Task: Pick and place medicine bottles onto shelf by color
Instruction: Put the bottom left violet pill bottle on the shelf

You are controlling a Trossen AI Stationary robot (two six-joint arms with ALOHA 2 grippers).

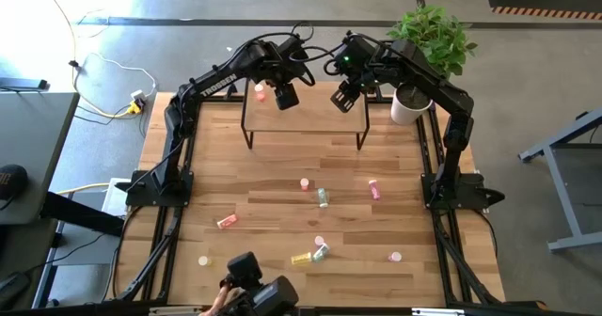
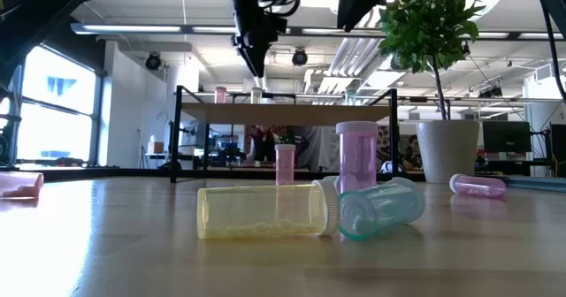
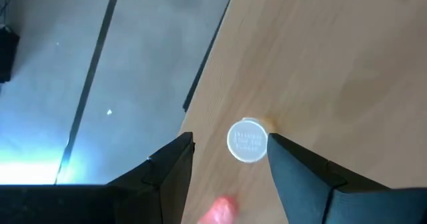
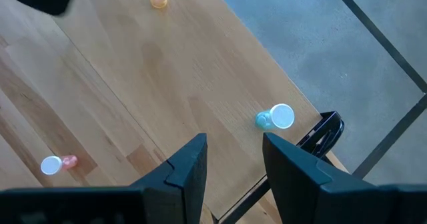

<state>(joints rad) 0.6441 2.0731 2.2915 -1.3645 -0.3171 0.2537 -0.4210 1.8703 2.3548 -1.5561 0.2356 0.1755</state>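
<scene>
The shelf (image 1: 306, 118) stands at the table's far middle. My left gripper (image 1: 285, 96) is open above the shelf's left part, pointing down. Its fingers stand on either side of a yellowish bottle with a white cap (image 3: 248, 142), which stands upright on the board near its far edge. A pink bottle (image 1: 260, 92) stands on the shelf just to the left. My right gripper (image 1: 343, 96) is open and empty above the shelf's right part. A pale green bottle (image 4: 275, 117) stands on the board by a corner leg. Several more bottles lie on the table (image 1: 323, 197). My left gripper comes from above with the white cap between its open fingers. One fingertip (image 3: 279, 144) stands right at the cap's rim (image 3: 265, 143); I cannot tell whether it touches. The bottle stands upright on the shelf board.
A white plant pot (image 1: 406, 104) stands right of the shelf. Near the front edge lie a yellow bottle (image 2: 265, 210) and a green one (image 2: 380, 210), with two pink ones upright behind (image 2: 356, 156). A camera (image 1: 254, 283) sits at the near edge.
</scene>
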